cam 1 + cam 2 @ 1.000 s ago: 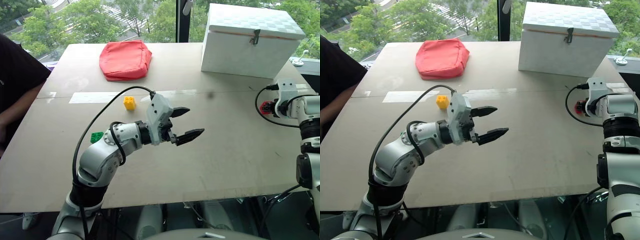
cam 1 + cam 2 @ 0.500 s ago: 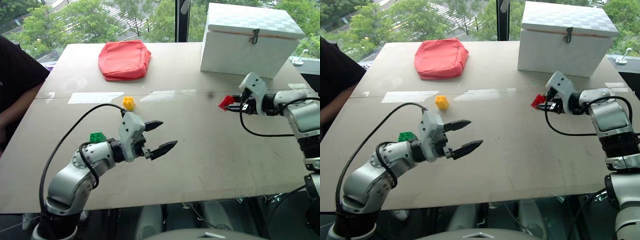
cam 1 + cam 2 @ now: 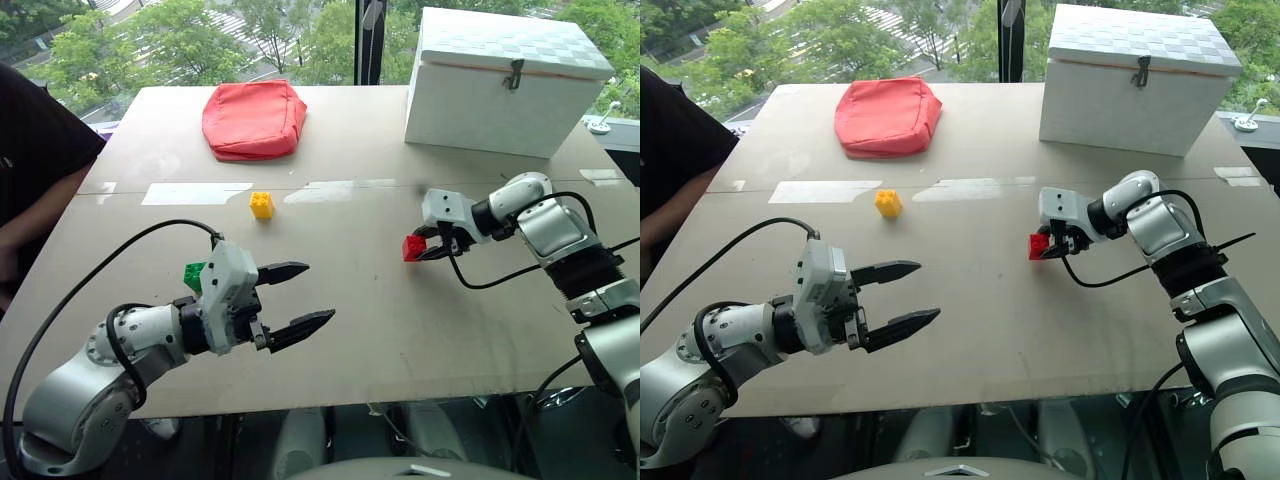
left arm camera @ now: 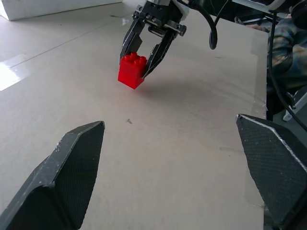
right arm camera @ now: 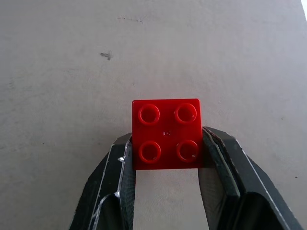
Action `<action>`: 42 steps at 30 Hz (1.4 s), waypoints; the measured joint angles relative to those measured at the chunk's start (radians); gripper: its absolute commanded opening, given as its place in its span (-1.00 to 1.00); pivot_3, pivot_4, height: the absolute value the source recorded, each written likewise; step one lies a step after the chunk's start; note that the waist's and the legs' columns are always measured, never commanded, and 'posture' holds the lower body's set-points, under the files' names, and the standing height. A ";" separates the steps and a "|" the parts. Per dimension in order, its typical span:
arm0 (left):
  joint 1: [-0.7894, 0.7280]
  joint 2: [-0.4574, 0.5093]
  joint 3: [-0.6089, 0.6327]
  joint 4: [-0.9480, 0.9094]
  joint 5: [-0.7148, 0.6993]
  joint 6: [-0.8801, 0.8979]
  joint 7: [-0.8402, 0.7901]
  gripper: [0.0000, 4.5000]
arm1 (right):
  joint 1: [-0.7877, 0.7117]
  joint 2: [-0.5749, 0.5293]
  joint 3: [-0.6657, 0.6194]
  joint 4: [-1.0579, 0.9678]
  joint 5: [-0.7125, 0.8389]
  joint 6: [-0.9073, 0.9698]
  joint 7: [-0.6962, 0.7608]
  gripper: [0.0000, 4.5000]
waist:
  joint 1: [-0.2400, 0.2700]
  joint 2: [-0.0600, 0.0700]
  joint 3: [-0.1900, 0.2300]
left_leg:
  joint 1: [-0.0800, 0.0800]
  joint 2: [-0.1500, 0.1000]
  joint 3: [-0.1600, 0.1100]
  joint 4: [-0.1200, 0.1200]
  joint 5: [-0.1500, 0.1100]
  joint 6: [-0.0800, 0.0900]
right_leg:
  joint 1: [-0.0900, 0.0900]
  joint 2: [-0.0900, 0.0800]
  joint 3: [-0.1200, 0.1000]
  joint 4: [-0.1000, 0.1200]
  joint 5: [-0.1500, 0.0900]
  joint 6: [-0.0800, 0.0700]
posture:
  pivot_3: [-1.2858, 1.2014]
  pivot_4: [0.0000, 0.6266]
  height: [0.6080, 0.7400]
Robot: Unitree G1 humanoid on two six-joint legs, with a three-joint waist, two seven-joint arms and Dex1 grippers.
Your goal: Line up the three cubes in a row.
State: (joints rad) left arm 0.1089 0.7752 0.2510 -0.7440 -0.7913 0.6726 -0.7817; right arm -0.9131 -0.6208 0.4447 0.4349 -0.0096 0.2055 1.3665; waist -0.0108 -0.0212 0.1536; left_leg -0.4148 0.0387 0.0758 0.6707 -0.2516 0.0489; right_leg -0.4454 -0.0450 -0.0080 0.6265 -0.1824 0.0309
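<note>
My right gripper (image 3: 428, 249) is shut on the red cube (image 3: 414, 247), holding it tilted and low over the table right of centre; whether it touches the table I cannot tell. The right wrist view shows the red cube's (image 5: 165, 120) studs facing the camera between the two fingers. The yellow cube (image 3: 261, 205) sits on the table left of centre. The green cube (image 3: 193, 276) lies nearer and further left, partly hidden behind my left gripper (image 3: 318, 292). That gripper hangs open and empty over the near left of the table, pointing toward the red cube (image 4: 132, 72).
A red cloth bag (image 3: 253, 118) lies at the back left and a large white box (image 3: 505, 80) stands at the back right. A person's arm (image 3: 30, 190) rests at the table's left edge. The bare table (image 3: 340, 380) ends close in front.
My right gripper swung leftward over the table and turned downward, carrying the red cube with it. My left arm drew back and to the left, still open, covering part of the green cube.
</note>
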 measured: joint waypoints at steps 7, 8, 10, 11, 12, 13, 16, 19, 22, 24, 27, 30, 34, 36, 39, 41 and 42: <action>0.015 0.011 0.008 -0.013 -0.019 0.001 0.005 1.00 | -0.009 0.030 0.000 0.018 -0.034 -0.001 0.019 -0.43 | 0.000 0.000 0.000 | 0.000 0.000 0.000 0.000 0.000 0.000 | 0.000 0.000 0.000 0.000 0.000 0.000 | 0.03 -0.52 1.00; 0.016 0.014 0.008 -0.013 -0.019 0.001 0.004 1.00 | -0.009 0.030 0.000 0.019 -0.037 -0.001 0.022 -0.43 | 0.000 0.000 0.000 | 0.000 0.000 0.000 0.000 0.000 0.000 | 0.000 0.000 0.000 0.000 0.000 0.000 | 0.03 -0.52 1.00; 0.019 0.022 0.010 -0.013 -0.018 0.001 0.003 1.00 | -0.009 0.031 0.000 0.020 -0.045 -0.001 0.027 -0.43 | -0.001 0.000 0.000 | 0.000 0.000 0.000 0.000 0.000 0.000 | 0.000 0.000 0.000 0.000 0.000 0.000 | 0.03 -0.52 1.00; 0.021 0.024 0.010 -0.013 -0.018 0.000 0.002 1.00 | -0.009 0.031 0.000 0.020 -0.047 -0.001 0.030 -0.43 | -0.001 0.000 0.000 | 0.000 0.000 0.000 0.000 0.000 0.000 | 0.000 0.000 0.000 0.000 0.000 0.000 | 0.03 -0.52 1.00; 0.025 0.027 0.012 -0.013 -0.018 -0.001 0.000 1.00 | -0.009 0.031 0.000 0.020 -0.049 -0.001 0.034 -0.43 | -0.001 0.000 0.000 | 0.000 0.000 0.000 0.000 0.000 0.000 | 0.000 0.000 0.000 0.000 0.000 0.000 | 0.03 -0.52 1.00; 0.030 0.029 0.014 -0.013 -0.018 -0.002 -0.002 1.00 | -0.009 0.031 0.000 0.021 -0.052 -0.001 0.038 -0.43 | -0.001 0.000 0.000 | 0.000 0.000 0.000 0.000 0.000 0.000 | 0.000 0.000 0.000 0.000 0.000 0.000 | 0.03 -0.52 1.00; 0.040 0.038 0.017 -0.013 -0.018 -0.003 -0.008 1.00 | -0.009 0.032 0.000 0.025 -0.059 -0.001 0.043 -0.43 | -0.001 0.001 0.000 | 0.000 0.000 0.000 0.000 0.000 0.000 | 0.000 0.000 0.000 0.000 0.000 0.000 | 0.03 -0.52 1.00; 0.052 0.040 0.019 -0.013 -0.018 -0.003 -0.009 1.00 | -0.009 0.038 0.000 0.046 -0.065 -0.008 0.048 0.21 | -0.001 0.001 0.000 | 0.000 0.000 0.001 0.000 0.000 0.000 | 0.000 0.000 0.000 0.000 0.000 0.000 | 0.03 -0.52 1.00; 0.052 0.041 0.023 -0.013 -0.018 -0.003 -0.009 1.00 | -0.009 0.041 0.000 0.059 -0.066 -0.019 0.055 0.81 | -0.001 0.001 0.000 | 0.000 0.000 0.001 0.000 0.000 0.000 | 0.000 0.000 0.000 0.000 0.000 0.000 | 0.03 -0.52 1.00; 0.055 0.042 0.028 -0.012 -0.018 -0.004 -0.009 1.00 | -0.009 0.042 0.000 0.062 -0.065 -0.038 0.059 0.94 | -0.001 0.001 0.000 | 0.000 0.000 0.001 0.000 0.000 0.000 | 0.000 0.000 0.000 0.000 0.000 0.000 | 0.03 -0.52 1.00; 0.066 0.042 0.045 -0.011 -0.016 -0.006 -0.009 1.00 | -0.009 0.042 -0.011 0.061 -0.057 -0.061 0.060 0.94 | -0.001 0.001 0.001 | 0.000 0.000 0.001 0.000 0.000 0.000 | 0.000 0.000 0.000 0.000 0.000 0.000 | 0.03 -0.52 1.00; 0.074 0.042 0.058 0.006 -0.014 -0.011 -0.009 1.00 | -0.004 0.026 -0.031 0.035 -0.035 -0.067 0.074 0.94 | -0.001 0.001 0.001 | 0.000 0.000 0.001 0.000 0.000 0.000 | 0.000 0.000 0.000 0.000 0.000 0.000 | 0.03 -0.52 1.00; 0.065 0.031 0.057 0.053 0.008 -0.024 0.000 1.00 | 0.018 0.000 -0.064 -0.018 -0.017 -0.068 0.071 0.94 | 0.001 0.001 0.001 | 0.000 0.000 0.001 0.000 0.000 0.000 | 0.000 0.000 0.000 0.000 0.000 0.000 | 0.03 -0.52 1.00; 0.014 0.009 0.053 0.097 0.039 -0.021 0.060 1.00 | 0.054 -0.017 -0.100 -0.063 0.009 -0.050 0.059 0.94 | 0.004 0.001 0.001 | 0.000 -0.001 0.000 0.000 0.000 0.000 | 0.000 0.000 0.000 0.000 0.000 0.000 | 0.03 -0.52 1.00; -0.044 -0.014 0.054 0.150 0.092 -0.019 0.150 1.00 | 0.083 -0.037 -0.154 -0.131 0.062 -0.015 0.051 0.94 | 0.006 0.001 0.001 | 0.000 -0.001 0.000 0.000 0.000 0.000 | 0.001 0.000 0.000 0.001 0.000 0.000 | 0.03 -0.52 1.00; -0.208 -0.087 0.018 0.224 0.161 0.045 0.331 1.00 | 0.204 -0.053 -0.314 -0.331 0.236 0.079 0.033 0.94 | 0.025 0.001 0.001 | 0.000 -0.001 -0.003 0.001 0.000 0.000 | 0.002 0.001 -0.002 0.001 0.003 0.004 | 0.03 -0.52 1.00; -0.278 -0.107 0.007 0.265 0.183 0.090 0.398 1.00 | 0.253 -0.050 -0.376 -0.432 0.309 0.135 0.000 0.94 | 0.028 0.001 0.001 | -0.001 -0.001 -0.003 0.001 0.000 0.000 | 0.002 0.001 -0.003 0.001 0.003 0.004 | 0.03 -0.52 1.00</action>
State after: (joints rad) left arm -0.1695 0.6678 0.2576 -0.4791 -0.6082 0.7627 -0.3842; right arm -0.6602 -0.6708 0.0691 0.0028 0.2993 0.3401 1.3669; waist 0.0168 -0.0205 0.1548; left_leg -0.4153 0.0377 0.0725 0.6716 -0.2515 0.0488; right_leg -0.4430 -0.0445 -0.0114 0.6274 -0.1796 0.0348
